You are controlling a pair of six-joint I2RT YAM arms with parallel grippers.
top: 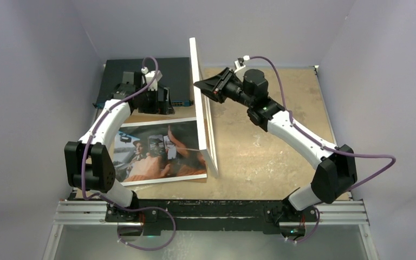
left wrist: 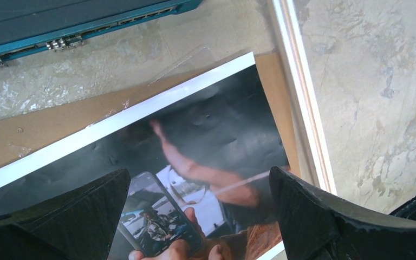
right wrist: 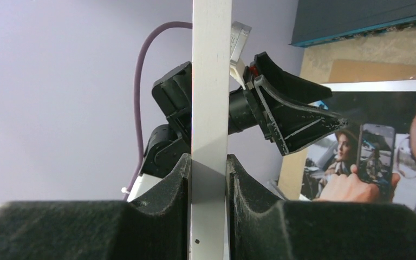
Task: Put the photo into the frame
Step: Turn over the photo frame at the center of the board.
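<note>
Where the table (top: 271, 157) lies nearest my bases, on the left, the photo (top: 160, 150) rests flat and face up on a brown board (left wrist: 43, 135). Just beside its right edge the frame (top: 203, 116) stands on its long edge, its length pointing away from me. My left pincer (left wrist: 199, 187) is released, jaws wide, over the photo's far part. My right pincer (right wrist: 208, 179) is clenched on the frame's upper rail. A clear sheet (left wrist: 187, 59) may cover the board's far corner; its edges are faint. Farthest, at left: a dark teal box (top: 135, 70).
</note>
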